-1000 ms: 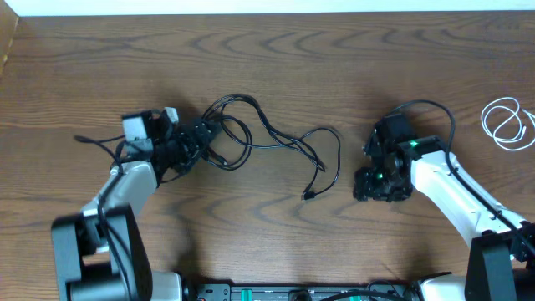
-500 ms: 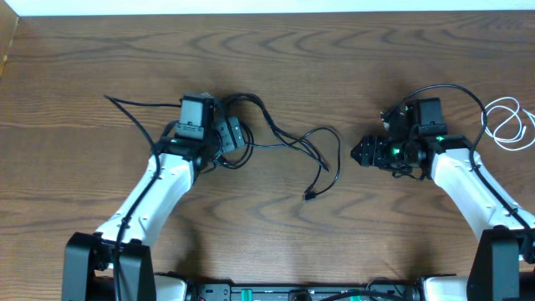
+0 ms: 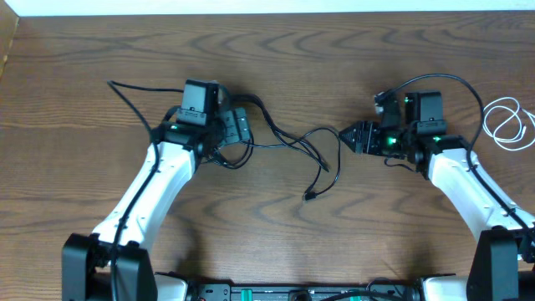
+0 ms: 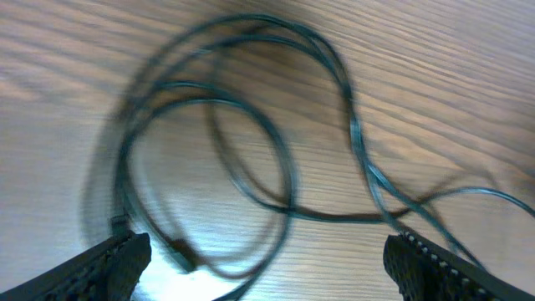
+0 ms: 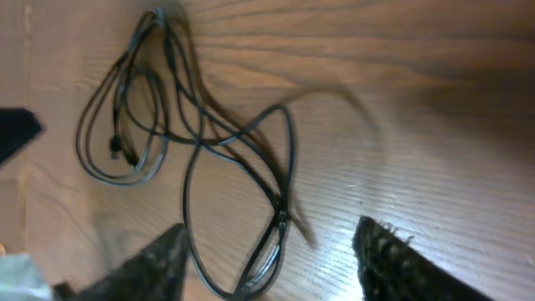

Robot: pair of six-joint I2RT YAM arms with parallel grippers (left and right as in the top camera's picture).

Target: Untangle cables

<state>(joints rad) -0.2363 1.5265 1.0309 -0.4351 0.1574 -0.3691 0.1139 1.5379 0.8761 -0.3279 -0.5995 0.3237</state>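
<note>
The black cable lies on the wooden table in a coil at the left, with a loose loop and its plug end toward the middle. My left gripper hovers open over the coil. In the left wrist view the blurred loops lie ahead of and between the fingers, and nothing is gripped. My right gripper points left, just right of the loose loop. It is open, with the loop's end between its fingertips, not clamped. The white cable is coiled at the far right.
Thicker black robot wires arc over each arm, one trailing left and one over the right wrist. The table's far edge runs along the top, and the arm bases stand at the near edge.
The left arm has swung right, bringing its gripper over the coil. The right gripper has turned to face left and moved toward the loose loop. The cables look unmoved.
</note>
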